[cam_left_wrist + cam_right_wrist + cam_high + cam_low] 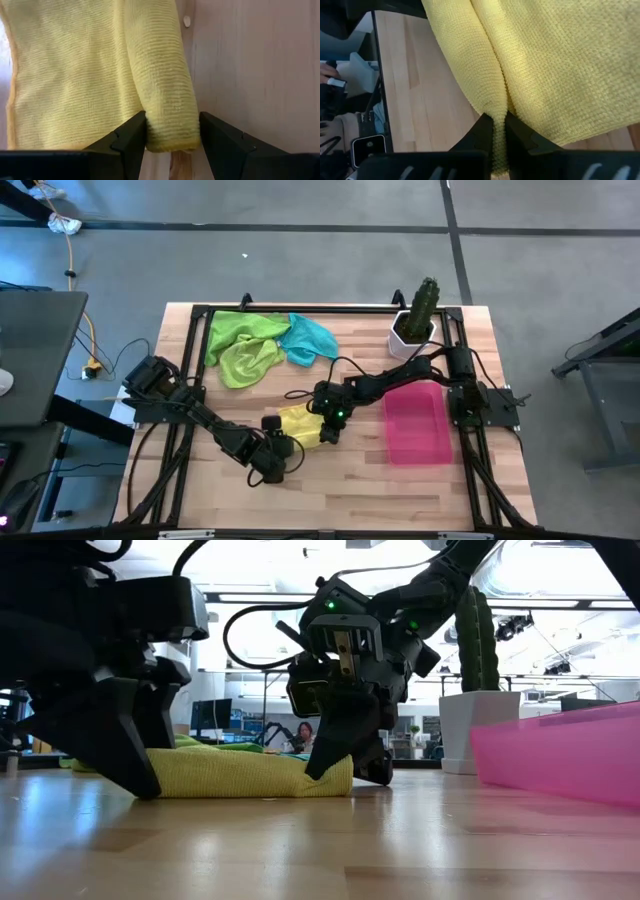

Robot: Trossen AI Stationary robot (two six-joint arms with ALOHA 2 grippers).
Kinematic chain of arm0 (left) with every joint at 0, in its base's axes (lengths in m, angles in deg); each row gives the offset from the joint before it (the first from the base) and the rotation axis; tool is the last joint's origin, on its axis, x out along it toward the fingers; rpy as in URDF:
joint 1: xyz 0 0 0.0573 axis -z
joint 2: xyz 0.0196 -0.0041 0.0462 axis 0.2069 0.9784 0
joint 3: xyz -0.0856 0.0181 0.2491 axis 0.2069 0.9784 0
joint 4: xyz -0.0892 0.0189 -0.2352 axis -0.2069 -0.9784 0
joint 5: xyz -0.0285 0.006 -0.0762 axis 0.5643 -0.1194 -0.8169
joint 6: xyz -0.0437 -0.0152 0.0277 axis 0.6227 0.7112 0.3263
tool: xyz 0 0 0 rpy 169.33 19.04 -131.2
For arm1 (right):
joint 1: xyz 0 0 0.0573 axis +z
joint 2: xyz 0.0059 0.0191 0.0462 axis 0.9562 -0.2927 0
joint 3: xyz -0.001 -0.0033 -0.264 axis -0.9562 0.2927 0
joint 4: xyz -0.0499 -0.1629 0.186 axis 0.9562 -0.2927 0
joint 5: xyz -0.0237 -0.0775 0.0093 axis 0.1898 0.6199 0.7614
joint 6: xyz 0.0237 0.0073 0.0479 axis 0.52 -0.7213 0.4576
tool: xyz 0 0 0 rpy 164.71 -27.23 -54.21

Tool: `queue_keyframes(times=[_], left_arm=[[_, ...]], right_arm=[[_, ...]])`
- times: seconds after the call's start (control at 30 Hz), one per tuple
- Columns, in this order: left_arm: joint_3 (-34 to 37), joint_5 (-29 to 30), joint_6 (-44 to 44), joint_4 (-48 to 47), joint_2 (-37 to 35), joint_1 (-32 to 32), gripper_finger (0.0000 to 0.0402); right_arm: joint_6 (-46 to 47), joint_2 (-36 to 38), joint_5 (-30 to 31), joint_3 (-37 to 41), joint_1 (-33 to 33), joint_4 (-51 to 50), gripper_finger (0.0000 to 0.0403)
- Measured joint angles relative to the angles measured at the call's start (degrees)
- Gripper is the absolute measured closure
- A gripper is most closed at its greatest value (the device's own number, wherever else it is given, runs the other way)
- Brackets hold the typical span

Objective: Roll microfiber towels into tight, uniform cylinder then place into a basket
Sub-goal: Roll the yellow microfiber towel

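A yellow towel (pixel 298 422) lies on the wooden table, one long edge rolled into a thick roll (pixel 165 75). My left gripper (pixel 172 135) is open at the roll's near end, with one finger on each side of it. At the towel's other end my right gripper (pixel 499 131) is shut on the cloth. Two lime green towels (pixel 240 345) and a teal towel (pixel 312 340) lie crumpled at the far left. The pink basket (pixel 418 425) sits to the right. My left gripper's fingers (pixel 131 136) come slanting down from the near left and stand close against both sides of the roll's end (pixel 170 131); whether they touch it, I cannot tell. My right gripper pinches a bunched fold at the roll's end (pixel 498 117) between its two fingers, slanting down from the table's right. The towel lies on the table, slack.
A white pot with a green cactus (pixel 415 320) stands at the far right, behind the basket. A black frame (pixel 300 310) runs around the tabletop. Bare wood shows along the near edge (pixel 350 490).
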State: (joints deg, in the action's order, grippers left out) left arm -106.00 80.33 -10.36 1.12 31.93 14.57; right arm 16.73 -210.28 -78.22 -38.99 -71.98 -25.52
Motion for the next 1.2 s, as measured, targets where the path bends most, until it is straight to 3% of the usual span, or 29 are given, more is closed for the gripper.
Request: queue_keyframes(times=[0.17,0.3,0.7,1.2], left_arm=[[-0.02,1.52,0.39,-0.8,0.02,0.09,0.0232],[-0.25,6.18,-0.69,-1.37,-0.56,0.83,0.0232],[-10.48,8.99,-4.09,-11.78,-0.61,3.12,0.0232],[-9.05,4.62,-0.68,-9.57,-0.15,2.76,0.0231]], right_arm=[[0.0,0.0,0.02,-0.02,0.0,0.01,0.0391],[0.0,0.0,0.02,-0.02,0.0,-0.01,0.0391],[0.0,0.0,0.07,-0.04,0.0,-0.27,0.0391],[-0.63,0.0,0.11,-0.04,0.02,-0.23,0.0391]])
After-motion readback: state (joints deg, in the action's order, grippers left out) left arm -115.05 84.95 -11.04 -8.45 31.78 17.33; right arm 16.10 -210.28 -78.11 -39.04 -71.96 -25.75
